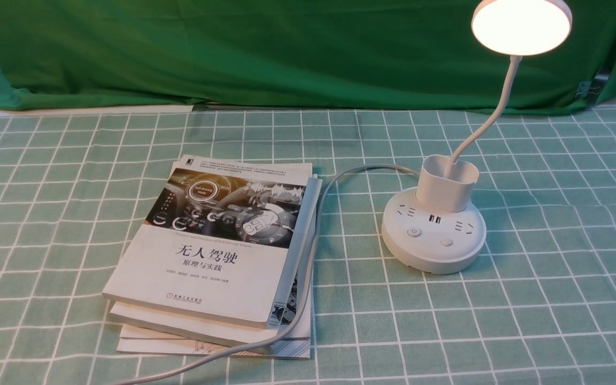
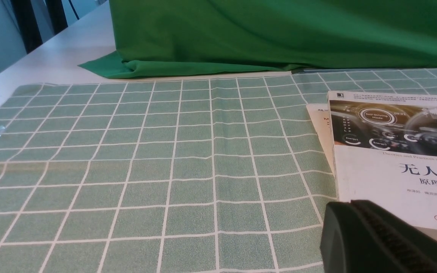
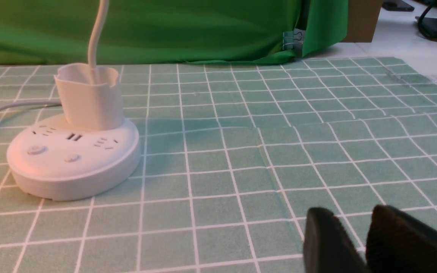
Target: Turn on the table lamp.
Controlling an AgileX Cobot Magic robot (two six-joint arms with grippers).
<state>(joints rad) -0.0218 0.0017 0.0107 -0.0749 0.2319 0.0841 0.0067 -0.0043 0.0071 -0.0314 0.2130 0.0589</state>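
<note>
The white table lamp stands right of centre, and its round disc head (image 1: 522,25) glows warm white. A thin gooseneck (image 1: 492,115) drops into the cup-shaped holder (image 1: 446,184) on the round puck base (image 1: 433,240), which has sockets, USB ports and two buttons (image 1: 414,232). The right wrist view shows the base (image 3: 74,159) off to one side, well apart from my right gripper (image 3: 353,212), whose fingers stand slightly apart over bare cloth. My left gripper (image 2: 351,204) is shut on nothing, beside the corner of a book. Neither gripper shows in the front view.
A stack of books (image 1: 217,256) lies left of the lamp, and the grey lamp cord (image 1: 308,278) runs along its right edge to the front. A green backdrop cloth (image 1: 286,53) hangs along the back. A green checked tablecloth (image 1: 527,321) covers the table.
</note>
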